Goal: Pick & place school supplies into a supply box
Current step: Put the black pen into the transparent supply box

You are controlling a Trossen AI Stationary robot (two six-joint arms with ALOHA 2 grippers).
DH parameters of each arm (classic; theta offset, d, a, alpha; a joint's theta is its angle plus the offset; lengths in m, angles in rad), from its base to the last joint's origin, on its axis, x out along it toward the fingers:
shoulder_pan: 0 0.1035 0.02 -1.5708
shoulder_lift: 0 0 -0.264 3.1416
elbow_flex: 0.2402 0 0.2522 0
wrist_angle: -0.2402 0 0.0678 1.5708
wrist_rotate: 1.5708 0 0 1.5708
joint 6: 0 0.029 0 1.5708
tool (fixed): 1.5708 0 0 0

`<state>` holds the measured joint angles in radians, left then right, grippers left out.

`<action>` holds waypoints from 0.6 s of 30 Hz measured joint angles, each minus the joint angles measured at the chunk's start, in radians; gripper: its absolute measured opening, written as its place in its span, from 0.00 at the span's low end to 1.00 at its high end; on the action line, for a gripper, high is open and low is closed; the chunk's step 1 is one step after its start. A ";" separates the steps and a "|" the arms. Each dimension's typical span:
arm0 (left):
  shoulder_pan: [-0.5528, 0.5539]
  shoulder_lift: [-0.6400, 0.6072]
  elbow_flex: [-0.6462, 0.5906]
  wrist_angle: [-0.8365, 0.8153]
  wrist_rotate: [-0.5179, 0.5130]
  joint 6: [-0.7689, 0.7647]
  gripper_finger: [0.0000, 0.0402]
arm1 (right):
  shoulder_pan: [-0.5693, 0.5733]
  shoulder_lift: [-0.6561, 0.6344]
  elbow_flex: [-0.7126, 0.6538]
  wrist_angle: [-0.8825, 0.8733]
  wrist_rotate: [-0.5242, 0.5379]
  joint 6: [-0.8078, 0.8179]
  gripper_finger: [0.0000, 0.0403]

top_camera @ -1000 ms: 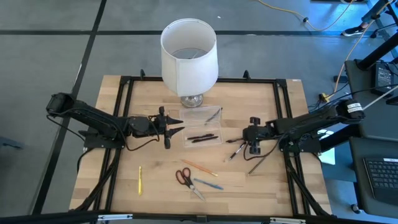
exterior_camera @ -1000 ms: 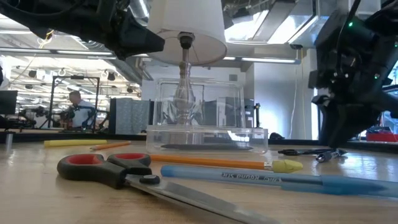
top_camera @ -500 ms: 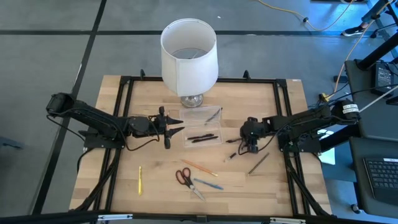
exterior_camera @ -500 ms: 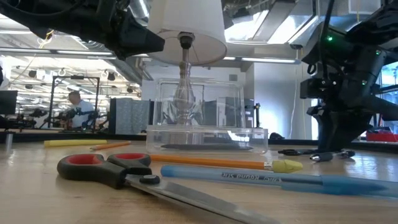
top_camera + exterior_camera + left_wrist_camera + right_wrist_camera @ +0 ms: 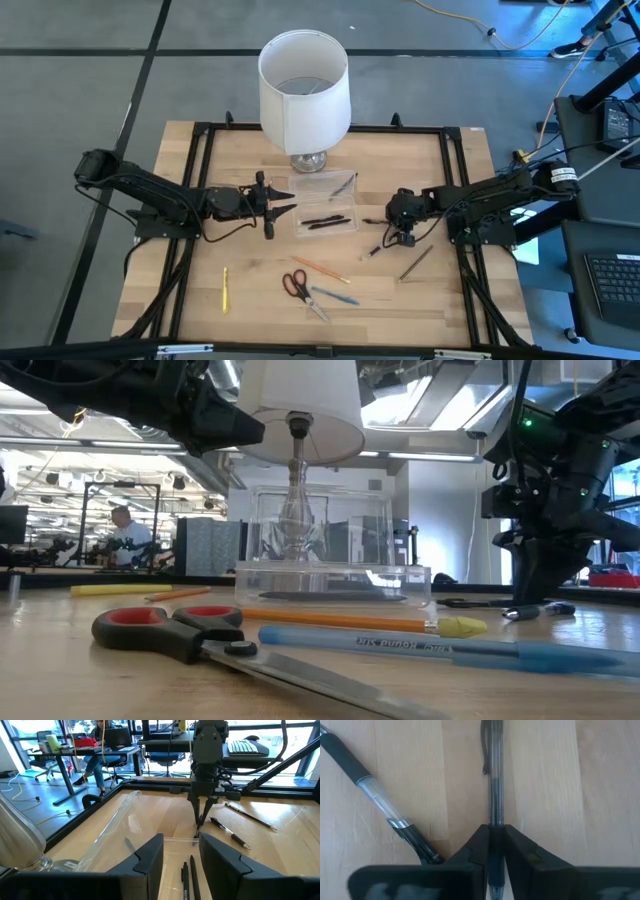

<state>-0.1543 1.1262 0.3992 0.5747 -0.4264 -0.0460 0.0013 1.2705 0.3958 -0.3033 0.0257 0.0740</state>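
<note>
Wooden table (image 5: 250, 140), lamp (image 5: 304, 85) at far edge. Right gripper (image 5: 403, 238) has dropped onto clear pen (image 5: 493, 785) and closed: fingers clamped on barrel, pickup begun. Supply box (image 5: 324, 211) beside it, lid open, pens inside. Left gripper (image 5: 280, 209) waits at box, fingers apart. Right wrist view alone confirms grip, second pen (image 5: 380, 802) alongside; low view shows scissors (image 5: 190, 635), pencils nearer.
</note>
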 joint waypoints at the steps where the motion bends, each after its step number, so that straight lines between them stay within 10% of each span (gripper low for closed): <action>1: 0.000 0.000 0.000 0.000 0.000 0.000 0.30 | 0.000 0.000 0.000 0.000 0.000 0.000 0.12; 18: 0.000 0.000 0.000 -0.002 0.000 0.000 0.29 | 0.061 -0.029 0.108 -0.216 0.032 0.075 0.12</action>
<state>-0.1543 1.1263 0.3992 0.5724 -0.4267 -0.0460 0.0627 1.2420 0.5037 -0.5197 0.0582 0.1492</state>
